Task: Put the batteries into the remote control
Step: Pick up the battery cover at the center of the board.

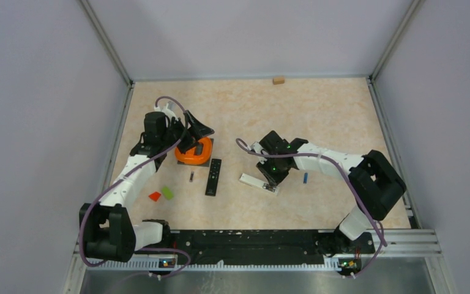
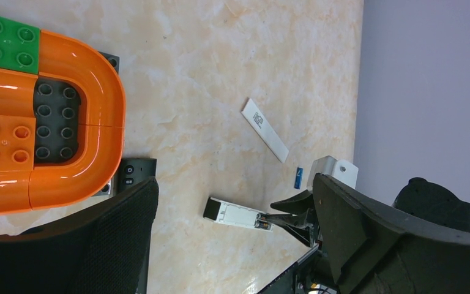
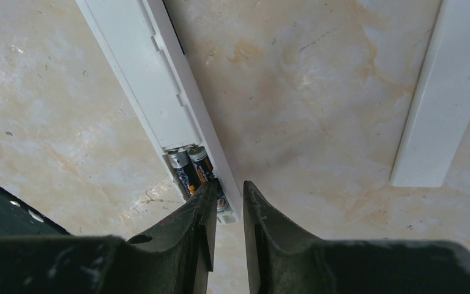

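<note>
Black-and-orange cylindrical batteries (image 3: 190, 166), two, lie in the long white plastic remote's (image 3: 153, 79) open bay. My right gripper (image 3: 228, 191), jaws nearly together, straddles that end's rim; whether it pinches, I can't tell. A skewed push could pop a cell out or skid the remote.

Orange brick arch (image 2: 92, 79) on dark baseplate (image 2: 55, 116). Red block (image 1: 155, 196) and green block (image 1: 167, 192) near the surface's left edge. Tan block (image 1: 278, 79) at the far edge.
</note>
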Controlling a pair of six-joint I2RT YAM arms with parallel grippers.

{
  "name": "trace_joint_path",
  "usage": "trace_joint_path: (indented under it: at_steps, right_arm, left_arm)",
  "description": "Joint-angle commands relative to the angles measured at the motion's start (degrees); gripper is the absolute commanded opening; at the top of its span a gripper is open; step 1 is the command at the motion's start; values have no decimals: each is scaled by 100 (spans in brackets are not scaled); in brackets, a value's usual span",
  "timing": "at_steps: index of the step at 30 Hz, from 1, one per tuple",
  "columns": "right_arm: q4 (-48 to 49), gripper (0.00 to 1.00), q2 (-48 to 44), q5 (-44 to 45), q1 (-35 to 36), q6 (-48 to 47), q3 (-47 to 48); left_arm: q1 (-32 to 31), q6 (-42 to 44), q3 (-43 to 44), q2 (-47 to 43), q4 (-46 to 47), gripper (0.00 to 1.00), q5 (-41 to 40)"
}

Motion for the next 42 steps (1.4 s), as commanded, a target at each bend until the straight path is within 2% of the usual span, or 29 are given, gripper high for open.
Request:
trace_joint_path:
  at_steps: [1, 5, 7, 9, 15, 21, 28, 34, 42]
  right_arm:
    - [189, 28, -266, 288, 60, 185, 123]
    - [600, 42, -666, 280, -194, 653, 193]
    - [701, 54, -664, 553, -383, 865, 228]
    - [599, 62, -471, 1030, -552, 972, 357]
    - [-21, 68, 520, 1561, -712, 495, 1104]
    - [-109, 69, 1080, 1007, -962, -224, 1521]
    - [-649, 61, 1544, 742, -1061, -762, 1882]
    - [-814, 54, 1689, 286, -1134, -931, 1894]
    - [-910, 46, 2048, 427, -1219, -873, 1967]
  left_arm:
    - [26, 51, 136, -65, 149, 99, -26]
    - [26, 96, 136, -138, 89, 99, -161]
    - [26, 132, 133, -191, 61, 99, -223]
    - [27, 170, 124, -234, 44, 99, -281]
    - [28, 205, 109, -245, 41, 99, -290]
    - [35, 213, 109, -224, 63, 99, -204]
    - [35, 168, 106, -186, 122, 99, -65]
    - [31, 26, 72, -54, 354, 99, 237]
    - [26, -87, 54, 40, 489, 99, 371]
